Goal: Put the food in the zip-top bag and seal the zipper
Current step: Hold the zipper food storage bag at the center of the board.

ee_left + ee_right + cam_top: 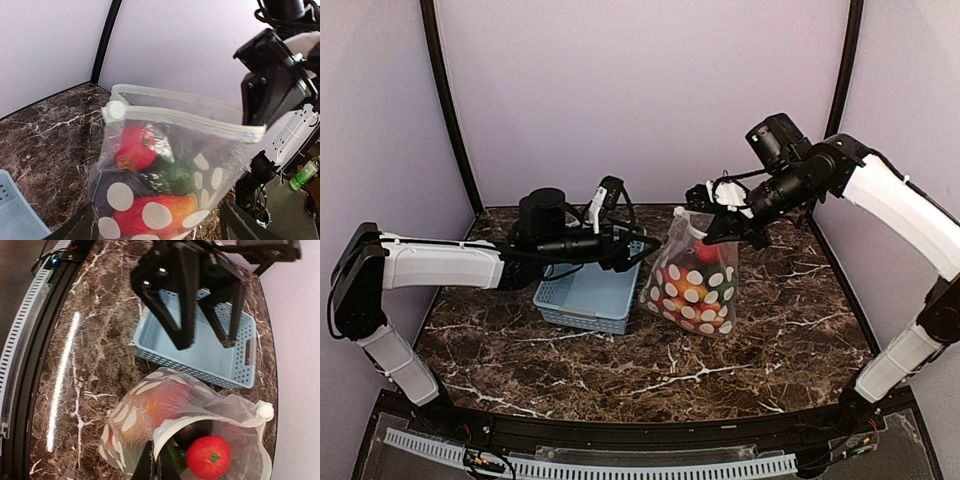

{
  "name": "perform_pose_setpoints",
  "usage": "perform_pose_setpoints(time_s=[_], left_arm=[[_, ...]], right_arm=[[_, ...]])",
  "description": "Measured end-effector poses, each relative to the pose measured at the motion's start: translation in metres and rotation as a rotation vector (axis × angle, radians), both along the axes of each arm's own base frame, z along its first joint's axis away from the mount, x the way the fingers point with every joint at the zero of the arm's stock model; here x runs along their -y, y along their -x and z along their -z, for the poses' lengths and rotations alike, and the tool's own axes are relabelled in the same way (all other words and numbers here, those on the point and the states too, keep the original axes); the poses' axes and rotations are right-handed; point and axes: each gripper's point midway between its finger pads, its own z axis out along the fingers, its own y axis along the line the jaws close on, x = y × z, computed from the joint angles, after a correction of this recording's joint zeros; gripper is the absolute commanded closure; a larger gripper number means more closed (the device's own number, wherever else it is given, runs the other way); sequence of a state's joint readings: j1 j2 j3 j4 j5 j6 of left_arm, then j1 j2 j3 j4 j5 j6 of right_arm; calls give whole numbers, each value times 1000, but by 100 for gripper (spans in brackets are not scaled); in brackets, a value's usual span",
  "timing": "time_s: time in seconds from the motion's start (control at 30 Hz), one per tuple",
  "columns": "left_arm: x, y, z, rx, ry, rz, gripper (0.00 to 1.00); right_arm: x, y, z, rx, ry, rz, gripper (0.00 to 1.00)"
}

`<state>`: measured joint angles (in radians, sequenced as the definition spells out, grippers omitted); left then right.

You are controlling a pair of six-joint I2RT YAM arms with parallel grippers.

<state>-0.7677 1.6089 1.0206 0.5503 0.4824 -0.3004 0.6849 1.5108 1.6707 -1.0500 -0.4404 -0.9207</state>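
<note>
While right jaws pinch bag (pixel 695 290) rim, zipper (pixel 190 120) gapes.

A dark, white-veined marble table (pixel 770 345) is seen, and a light-blue slotted basket (pixel 585 298) is set on it. Just right of the basket, the dotted zip-top bag (pixel 698 292) is stood, its bottom apparently rested on the marble.

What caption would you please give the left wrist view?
Right claw holds the dotted bag of food, slider at the opposite end.

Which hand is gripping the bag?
The right hand, shut on the top edge of the bag. The left hand is open, facing the bag and gripping nothing.
</note>
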Motion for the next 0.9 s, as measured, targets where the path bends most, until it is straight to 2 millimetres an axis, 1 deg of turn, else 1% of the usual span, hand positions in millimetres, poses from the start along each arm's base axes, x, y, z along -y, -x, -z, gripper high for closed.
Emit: perform_pose_setpoints(time_s=[0.1,0.17,0.27,0.3,0.37,0.47,0.6,0.73,0.9], left_arm=[[-5,-2,7,-10,-18,-29,14],[-8,-2,17,-25,-32,-37,11],[-10,-2,28,-42,-44,-26,11],[-8,-1,30,-44,-42,-16,12],[-3,0,36,-58,-40,30,14],[11,2,47,-89,-34,125,18],[28,7,54,-126,-17,251,21],[38,10,51,-122,2,335,25],[51,8,36,-89,47,408,38]], right_arm=[[-8,26,11,-40,20,-73,99],[-10,49,26,-82,46,-120,98],[-5,75,47,-144,86,-157,98],[-2,80,52,-161,98,-159,98],[3,85,57,-178,108,-152,98],[6,87,62,-194,116,-142,98],[6,88,64,-207,119,-132,98],[6,88,64,-210,119,-127,97],[6,88,64,-217,118,-119,97]])
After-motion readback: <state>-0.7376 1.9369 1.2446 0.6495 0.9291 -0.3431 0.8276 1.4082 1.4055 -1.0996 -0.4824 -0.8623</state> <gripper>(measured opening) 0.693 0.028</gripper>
